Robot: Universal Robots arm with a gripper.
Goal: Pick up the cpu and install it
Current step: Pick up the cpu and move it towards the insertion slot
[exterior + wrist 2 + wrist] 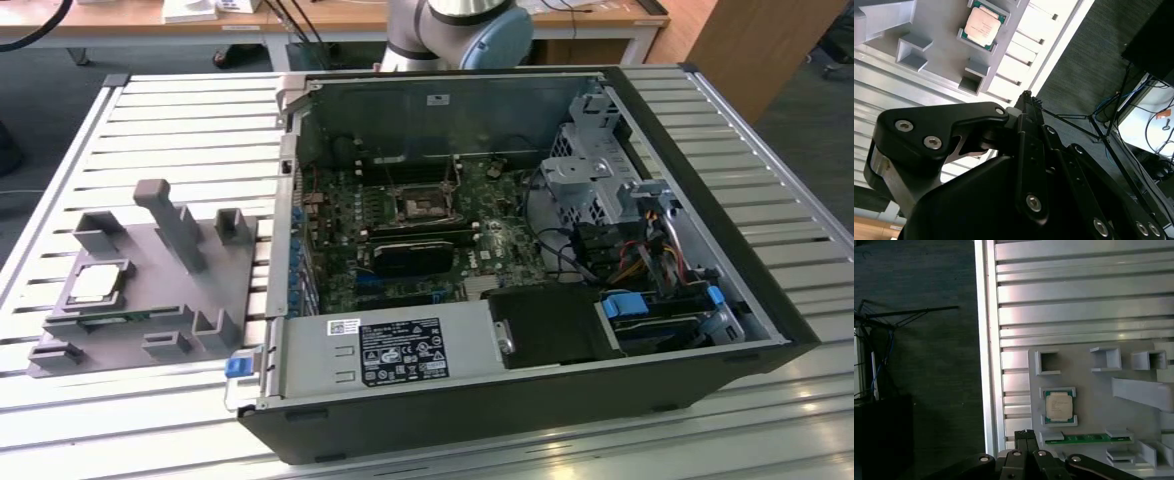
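claw (1025, 432): closed, holding nothing | cpu (1059, 406): flat in the grey holder (1089, 390), outside the pc case (441, 430) | gap: chip's well below the tips, off-centre, no contact

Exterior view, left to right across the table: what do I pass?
cpu → tall post of the grey holder → black-framed socket → metal drive cage

Cpu (96, 284) (983, 26) (1059, 406): small flat square chip, silver-grey metal top, thin green edge. Lies flat, top up, in recess of grey holder (167, 300), exterior view's left.
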